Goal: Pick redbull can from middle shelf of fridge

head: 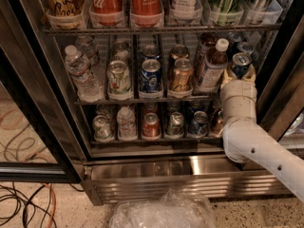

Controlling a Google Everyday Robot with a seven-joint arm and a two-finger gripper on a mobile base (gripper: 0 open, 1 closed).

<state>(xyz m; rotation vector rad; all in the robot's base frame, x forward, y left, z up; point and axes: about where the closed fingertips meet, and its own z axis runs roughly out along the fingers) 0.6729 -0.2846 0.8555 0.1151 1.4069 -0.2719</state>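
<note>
Your gripper (240, 76) at the right end of the middle shelf (142, 99) looks clasped around the redbull can (241, 63), and you have yet to draw it out of the fridge (156, 169).

Wire tabletop (142, 100) (the fridge's (142, 172) middle shelf (142, 100)) carries, left to right, a water bottle (78, 72), pale can (118, 77), blue can (151, 75), copper-gold can (182, 75), white-capped bottle (211, 65) and redbull can (241, 63), the claw (240, 75) right at that last one.

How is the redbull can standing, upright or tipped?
Upright: the redbull can shows its silver lid on top, on the middle shelf; the claw is at it.
</note>
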